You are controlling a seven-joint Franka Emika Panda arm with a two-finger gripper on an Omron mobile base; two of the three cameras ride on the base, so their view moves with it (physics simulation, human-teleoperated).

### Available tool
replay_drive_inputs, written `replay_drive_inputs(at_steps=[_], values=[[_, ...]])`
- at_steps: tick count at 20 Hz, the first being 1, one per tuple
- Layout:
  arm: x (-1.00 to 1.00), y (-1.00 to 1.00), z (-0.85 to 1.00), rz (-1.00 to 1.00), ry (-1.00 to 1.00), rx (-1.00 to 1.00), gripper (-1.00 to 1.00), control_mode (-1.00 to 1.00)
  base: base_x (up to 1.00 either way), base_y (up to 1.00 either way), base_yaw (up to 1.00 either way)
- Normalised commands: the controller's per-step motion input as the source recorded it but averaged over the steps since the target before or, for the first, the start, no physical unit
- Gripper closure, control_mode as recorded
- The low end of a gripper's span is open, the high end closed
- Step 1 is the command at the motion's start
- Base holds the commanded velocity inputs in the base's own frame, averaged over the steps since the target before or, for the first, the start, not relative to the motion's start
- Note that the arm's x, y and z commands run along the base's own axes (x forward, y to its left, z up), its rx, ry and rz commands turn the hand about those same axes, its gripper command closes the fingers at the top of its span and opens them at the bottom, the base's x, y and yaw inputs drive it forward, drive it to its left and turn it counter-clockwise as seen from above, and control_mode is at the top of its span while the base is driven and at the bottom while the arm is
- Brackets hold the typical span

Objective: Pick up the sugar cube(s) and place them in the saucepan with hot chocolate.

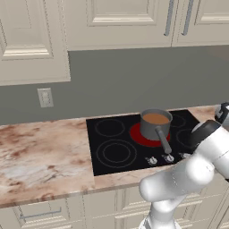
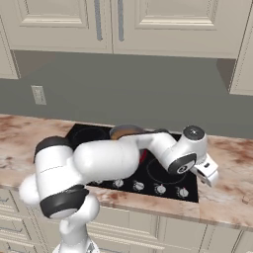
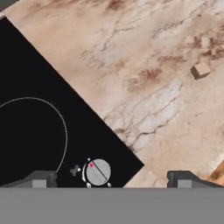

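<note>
1. Sugar cube (image 3: 201, 70): in the hand view a small pale tan cube lies alone on the marbled tabletop (image 3: 144, 65), at about 2 o'clock from the picture's centre and well apart from the black cooktop (image 3: 39, 109).
2. Nearest the hand camera, the fingers (image 3: 40, 179) stand wide apart with nothing between them; one tip rises at 7 o'clock over the black glass, the other at 5 o'clock over the tabletop.
3. Just beyond the left tip is a round grey knob (image 3: 98, 172) with a small red mark and a tiny white symbol beside it; the symbol is too small to read. A thin white burner ring (image 3: 30, 131) curves at 9 o'clock.
4. In the right base view the gripper (image 2: 207, 170) hangs at the right front corner of the cooktop, near the row of knobs (image 2: 148, 187).
5. In the left base view the saucepan (image 1: 155, 124) sits on a red glowing burner (image 1: 142, 136) in the middle of the cooktop, its straight handle (image 1: 163, 139) pointing to about 5 o'clock, toward the front edge.
6. The hot chocolate (image 1: 156, 119) fills the saucepan as a smooth light-brown round.
7. Farther back, a white wall outlet (image 1: 45, 97) is on the grey backsplash, with cream cabinets (image 1: 120, 20) above. No readable writing or brand shows anywhere.
</note>
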Motion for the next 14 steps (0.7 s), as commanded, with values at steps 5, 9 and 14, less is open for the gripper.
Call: replay_drive_inputs(at_steps=[5,9,14], values=[[0.1,-0.4,-0.14,0.0,0.09,0.0,-1.0,-1.0,0.0,0.0,0.0],[0.04,-0.57,-0.03,0.0,0.04,0.0,-1.0,-1.0,0.0,0.0,0.0],[0.0,-0.41,-0.02,0.0,0.0,0.02,-1.0,-1.0,0.0,0.0,0.0]])
